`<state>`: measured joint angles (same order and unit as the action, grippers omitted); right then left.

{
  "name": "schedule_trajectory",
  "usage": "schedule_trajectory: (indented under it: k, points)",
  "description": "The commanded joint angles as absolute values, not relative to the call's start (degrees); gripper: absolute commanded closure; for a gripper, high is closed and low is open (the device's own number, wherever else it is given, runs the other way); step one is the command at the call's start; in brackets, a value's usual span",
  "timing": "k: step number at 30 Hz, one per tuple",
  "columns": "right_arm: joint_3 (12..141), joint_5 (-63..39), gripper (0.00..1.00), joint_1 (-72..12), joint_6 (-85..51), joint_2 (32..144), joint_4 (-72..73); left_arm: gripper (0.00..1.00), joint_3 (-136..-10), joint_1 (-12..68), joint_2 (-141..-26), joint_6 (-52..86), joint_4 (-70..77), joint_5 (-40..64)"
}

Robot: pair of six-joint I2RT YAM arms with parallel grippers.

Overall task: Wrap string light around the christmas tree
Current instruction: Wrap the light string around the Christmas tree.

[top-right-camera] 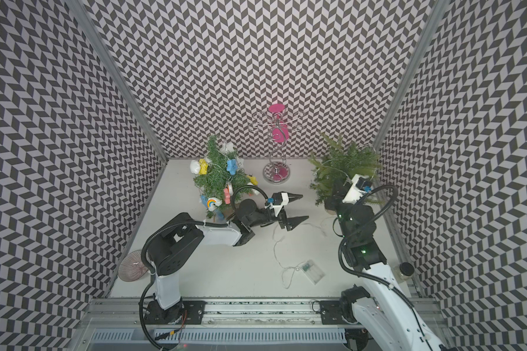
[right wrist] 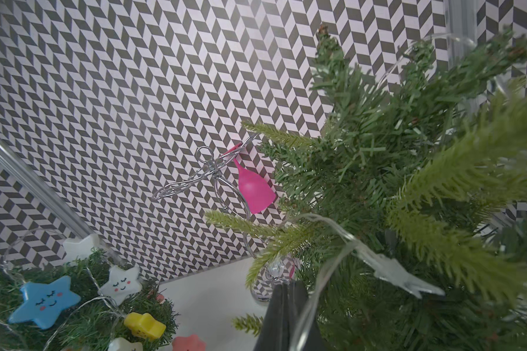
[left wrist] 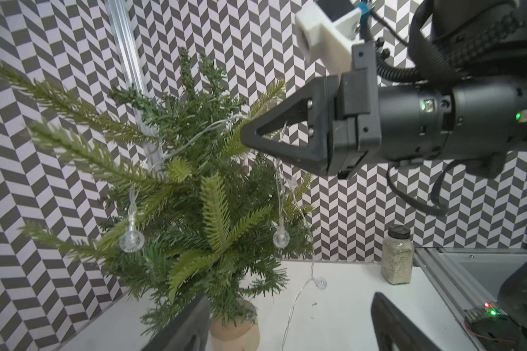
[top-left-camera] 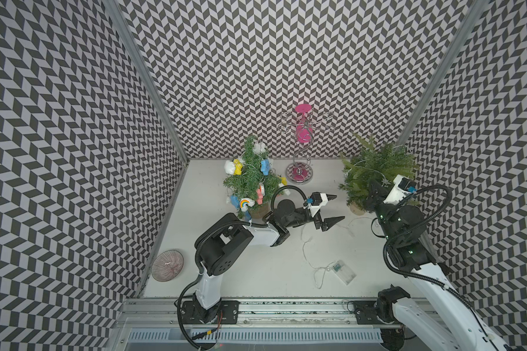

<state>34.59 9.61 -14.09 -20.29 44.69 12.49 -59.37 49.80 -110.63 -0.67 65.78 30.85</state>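
A thin clear string light (left wrist: 131,241) with glass-like bulbs drapes the upright green christmas tree (top-left-camera: 378,170) in the white desk's (top-left-camera: 256,273) far right corner, trailing forward to its battery box (top-left-camera: 343,271). Right claw (left wrist: 245,133) pinches its wire; left claw (top-left-camera: 340,207) gapes empty. Chevron walls (top-left-camera: 256,60) surround.

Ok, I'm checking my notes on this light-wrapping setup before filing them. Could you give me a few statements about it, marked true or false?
The left pincer is open above the table. True.
The battery box hangs up in the branches. False: the battery box lies on the table.
The right pincer is shut at the tree with clear lights. True.
The pink glass stands upright on the table. False: the pink glass hangs upside down from the wire stand.
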Motion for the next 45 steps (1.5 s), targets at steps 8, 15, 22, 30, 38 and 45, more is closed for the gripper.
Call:
schedule_trajectory:
  k: [8,15,22,30,38,45]
  points:
    - [38.2,5.9,1.00,-13.7,-22.4,43.8,12.8,0.13,-72.1,51.9,-114.5,-12.2,55.1,29.1]
    - [36.7,2.6,1.00,-12.8,-22.5,43.6,14.2,0.27,-79.2,54.1,-116.2,-14.4,47.8,29.1]
    - [35.6,-0.6,1.00,-12.4,-22.3,42.5,14.5,0.35,-82.4,54.1,-118.5,-11.0,48.6,30.5]
    - [34.8,-1.2,1.00,-12.0,-22.1,40.7,14.2,0.80,-85.6,53.7,-119.6,-8.8,46.1,32.0]
    - [34.4,2.4,0.53,-11.9,-22.2,38.2,11.7,1.00,-81.5,52.2,-114.7,-5.0,47.0,35.2]
    - [28.7,5.6,0.35,-12.0,-24.0,26.9,7.9,1.00,-84.8,47.7,-113.5,10.4,47.4,50.3]
